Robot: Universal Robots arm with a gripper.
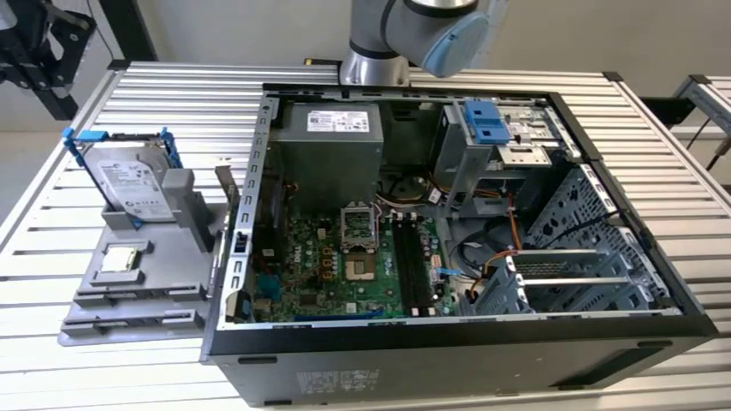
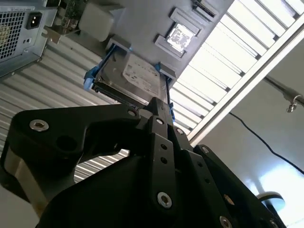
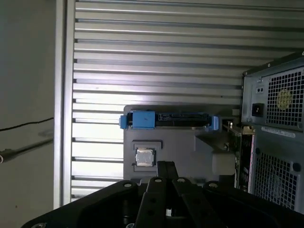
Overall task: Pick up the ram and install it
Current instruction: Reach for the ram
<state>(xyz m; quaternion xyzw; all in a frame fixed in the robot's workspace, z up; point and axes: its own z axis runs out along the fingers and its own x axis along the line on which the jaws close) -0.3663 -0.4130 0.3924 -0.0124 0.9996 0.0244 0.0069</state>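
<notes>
The hand (image 3: 165, 165), closed and empty, hovered above the grey fixture (image 3: 185, 142) on the bench (image 3: 166, 57), where the ram (image 3: 236, 142) stood on edge, seemingly presented for gripping.

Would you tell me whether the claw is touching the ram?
Apart: in the first wrist view, the grey holder shows between the claw and the ram.

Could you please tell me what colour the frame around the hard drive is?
The frame around the hard drive is blue, clearest in the exterior view.
</notes>
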